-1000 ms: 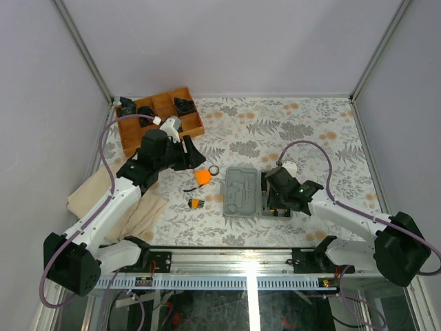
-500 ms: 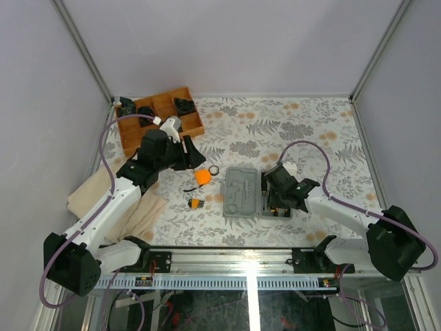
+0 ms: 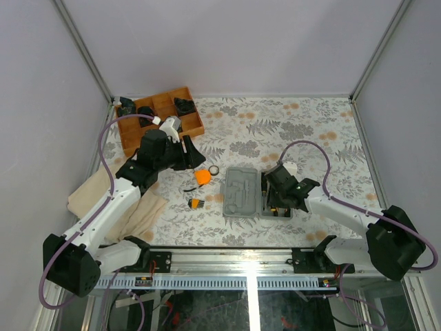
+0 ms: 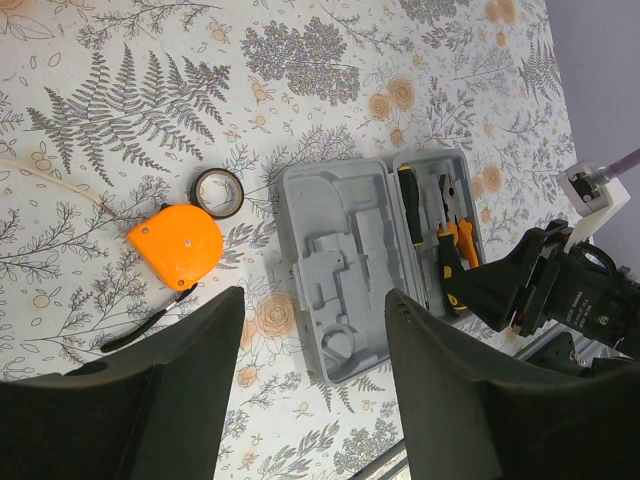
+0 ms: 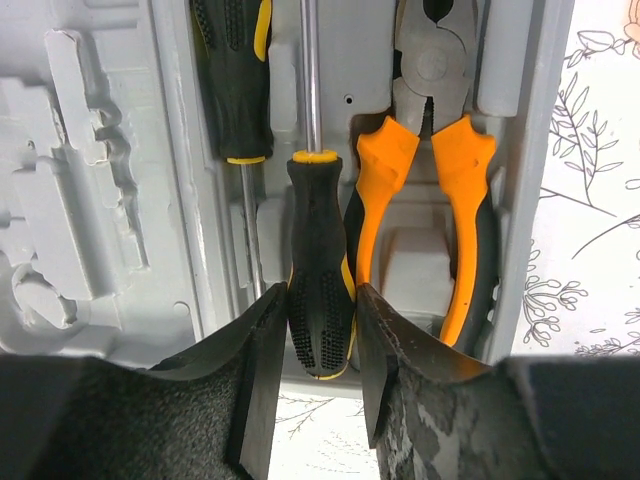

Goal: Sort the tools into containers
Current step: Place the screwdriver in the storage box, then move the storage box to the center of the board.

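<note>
Right claw is down in the right half of the open grey tool case. Its fingers straddle the black-and-yellow handle of a screwdriver. That screwdriver lies in its slot, shaft pointing away from the wrist. Fingers sit close on both sides of the handle; can't tell if the claw is clenched on it or slack

Second screwdriver lies in the next slot to the left, turned the other way round, its shaft running alongside the first one's handle. Orange-handled pliers lie in the same half, just right of the first screwdriver, handles toward the wrist camera and nose pointing away. Left half of the case shows moulded grey recesses

Left claw is released, jaws wide apart, hanging above the tabletop near the tape measure

- Orange tape measure: on the tabletop left of the case and apart from it, with a black strap trailing from it
- Small black ring: flat on the tabletop, just beside the tape measure, between it and the case's far left corner
- Stubby yellow-black bit: on the tabletop, nearer the arm bases than the tape measure, left of the case and not touching it
- Wooden divided tray: far left corner of the tabletop, black parts in several compartments
- Beige cloth: along the left edge, under the left arm
</note>
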Available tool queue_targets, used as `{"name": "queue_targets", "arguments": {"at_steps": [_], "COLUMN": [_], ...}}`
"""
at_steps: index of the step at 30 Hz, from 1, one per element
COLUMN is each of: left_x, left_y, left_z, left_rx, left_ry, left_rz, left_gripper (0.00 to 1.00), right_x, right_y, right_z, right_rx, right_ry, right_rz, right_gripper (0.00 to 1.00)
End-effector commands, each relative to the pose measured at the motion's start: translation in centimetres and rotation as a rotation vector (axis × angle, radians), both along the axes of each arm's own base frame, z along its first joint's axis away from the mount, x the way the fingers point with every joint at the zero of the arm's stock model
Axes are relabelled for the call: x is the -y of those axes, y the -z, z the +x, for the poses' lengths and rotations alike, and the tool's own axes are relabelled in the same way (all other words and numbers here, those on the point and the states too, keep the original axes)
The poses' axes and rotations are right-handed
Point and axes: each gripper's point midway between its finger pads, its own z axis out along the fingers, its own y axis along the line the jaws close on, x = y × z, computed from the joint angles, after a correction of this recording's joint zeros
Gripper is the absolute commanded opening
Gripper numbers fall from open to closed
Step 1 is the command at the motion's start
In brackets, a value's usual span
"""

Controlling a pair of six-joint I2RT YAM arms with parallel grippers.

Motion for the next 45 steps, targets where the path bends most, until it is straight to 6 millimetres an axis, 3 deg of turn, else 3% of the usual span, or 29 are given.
{"name": "queue_targets", "arguments": {"at_steps": [1,10,18,22,26,30,39,45], "left_x": [-0.4,-0.3,0.3,1.1,2.9,5.0,8.1,9.6], "left_y": [-0.7,-0.3,1.0,2.7,5.0,7.4,11.7,13.1], "left_z": [0.1,0.1,-0.2,-1.2,-2.7,-3.5,-2.4,-1.4], "left_rx": [0.035,0.022,-0.029,-0.067,-0.11,-0.141,-0.209,-0.235], "left_ry": [-0.001,-0.001,-0.003,0.003,0.029,0.062,0.14,0.158], "left_rz": [0.005,0.006,-0.024,-0.035,-0.019,0.019,0.066,0.063], "left_gripper": [0.57,0.57,0.57,0.56,0.56,0.54,0.52,0.5], "right_x": [1.0,0.6,-1.1,0.1,2.6,3.1,2.8,2.9], "right_y": [0.5,0.2,-3.1,-4.6,-4.7,-4.5,-4.1,-4.1], "right_z": [0.1,0.0,0.7,0.9,0.6,0.2,-0.7,-0.8], "right_rx": [-0.015,-0.019,0.091,0.144,0.152,0.157,0.155,0.162], "right_ry": [0.029,0.01,-0.094,-0.072,0.0,0.019,-0.01,-0.023], "right_rz": [-0.041,-0.022,0.081,0.053,-0.035,-0.024,0.023,0.022], "right_gripper": [0.42,0.48,0.49,0.5,0.48,0.47,0.47,0.47]}}
